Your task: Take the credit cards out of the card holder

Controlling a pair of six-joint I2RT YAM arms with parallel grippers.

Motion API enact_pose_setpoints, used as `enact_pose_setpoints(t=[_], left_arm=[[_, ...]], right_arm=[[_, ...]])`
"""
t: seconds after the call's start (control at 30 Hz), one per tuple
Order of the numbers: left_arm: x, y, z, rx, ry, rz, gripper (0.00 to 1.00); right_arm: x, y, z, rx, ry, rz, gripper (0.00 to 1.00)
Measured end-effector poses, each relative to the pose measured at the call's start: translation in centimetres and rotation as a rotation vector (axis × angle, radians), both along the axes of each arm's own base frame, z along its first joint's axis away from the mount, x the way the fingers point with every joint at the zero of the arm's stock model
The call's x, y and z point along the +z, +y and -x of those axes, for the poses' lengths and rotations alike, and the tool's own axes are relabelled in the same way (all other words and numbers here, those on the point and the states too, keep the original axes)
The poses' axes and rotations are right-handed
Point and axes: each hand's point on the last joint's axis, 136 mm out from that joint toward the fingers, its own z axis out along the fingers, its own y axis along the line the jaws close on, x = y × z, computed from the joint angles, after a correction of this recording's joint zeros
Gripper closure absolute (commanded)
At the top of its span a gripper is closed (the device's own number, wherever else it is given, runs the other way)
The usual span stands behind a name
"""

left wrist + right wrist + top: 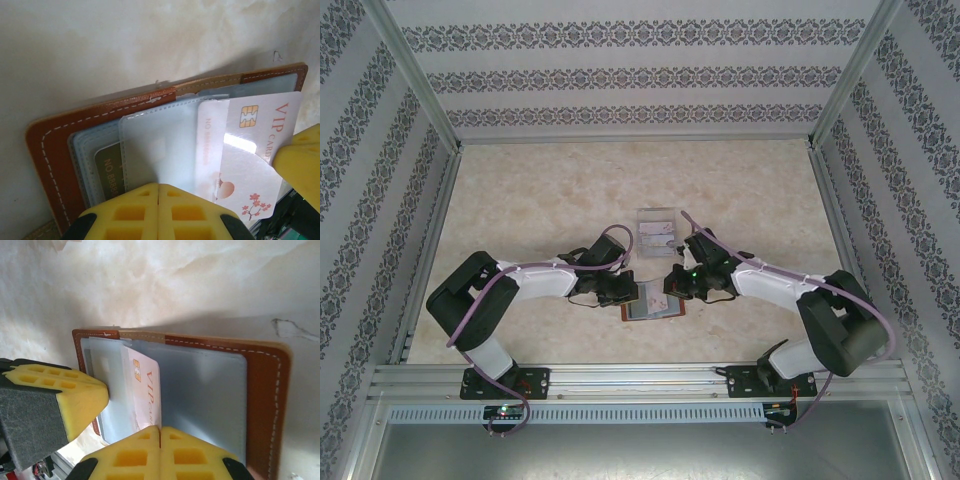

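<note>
A small reddish-brown stitched leather card holder (pixel 655 309) lies open on the pale marbled bench (pixel 520 200), between the two arms and just on the near side of a clear acrylic tiered stand (pixel 655 232). The left gripper (pixel 158 187) has its yellow padded jaws pressed together on the edge of a translucent grey-blue plastic sleeve (pixel 160 145), beside a dark olive card (pixel 106 170) tucked in another sleeve. The right gripper (pixel 161 430) has its jaws closed on the edge of a pale white-and-pink card (pixel 147 390) printed VIP, which sticks partway out of its sleeve.
</note>
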Motion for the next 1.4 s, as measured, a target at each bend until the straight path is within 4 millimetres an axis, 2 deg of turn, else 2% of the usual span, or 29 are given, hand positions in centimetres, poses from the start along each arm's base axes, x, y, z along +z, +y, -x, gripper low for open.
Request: enact_pose_setpoints(t=[0.63, 0.93, 1.13, 1.4], left_arm=[[0.1, 0.8, 0.4, -0.015, -0.006, -0.039, 0.91], [0.1, 0.9, 0.5, -0.019, 0.002, -0.047, 0.91], [0.1, 0.9, 0.5, -0.019, 0.002, -0.047, 0.91], [0.1, 0.9, 0.5, -0.019, 0.002, -0.047, 0.91]], right_arm=[[0.3, -1.5, 0.1, 0.006, -0.028, 0.052, 0.91], [0.5, -0.7, 0.5, 0.035, -0.031, 0.039, 0.9], [0.7, 0.1, 0.8, 0.056, -0.031, 0.032, 0.82], [1.0, 0.5, 1.0, 0.065, -0.027, 0.031, 0.82]])
